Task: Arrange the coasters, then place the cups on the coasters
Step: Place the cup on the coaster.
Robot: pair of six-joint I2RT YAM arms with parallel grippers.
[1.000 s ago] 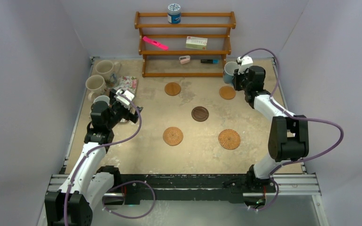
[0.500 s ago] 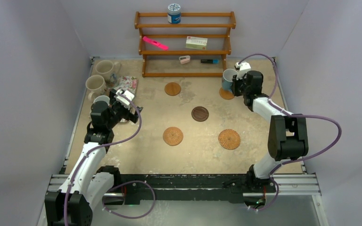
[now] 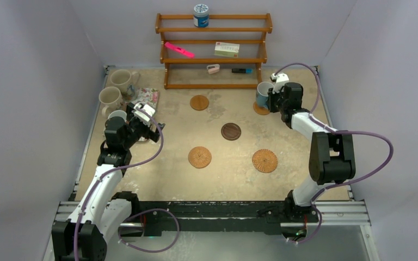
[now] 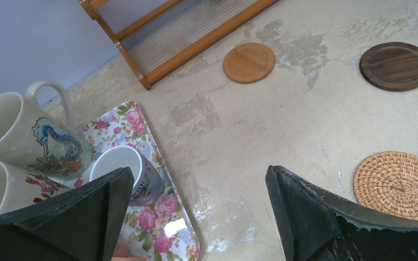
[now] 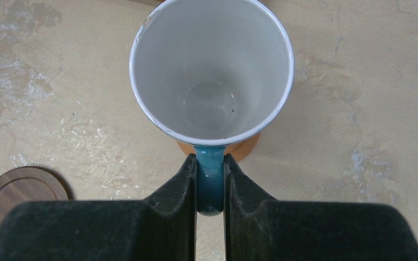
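My right gripper point(image 5: 210, 163) is shut on the handle of the blue cup point(image 5: 212, 70), which stands upright over a tan coaster point(image 5: 247, 148) at the back right point(image 3: 260, 110). Whether the cup's base touches that coaster I cannot tell. Other coasters lie flat: a tan one point(image 3: 199, 102), a dark brown one point(image 3: 231, 131) and two woven ones point(image 3: 200, 157) point(image 3: 264, 161). My left gripper point(image 4: 198, 179) is open and holds nothing, just right of a small cup point(image 4: 121, 163) on the floral mat point(image 4: 158, 212). Two cream cups point(image 3: 121, 80) point(image 3: 109, 98) stand at the far left.
A wooden rack point(image 3: 212, 51) runs along the back wall with a blue-and-white canister point(image 3: 201, 15) on top and small items on its shelves. Grey walls close in the left and right sides. The table's left edge lies just beyond the cream cups.
My right gripper has lowered the blue cup a little, over the back-right coaster. The left arm has stayed still.
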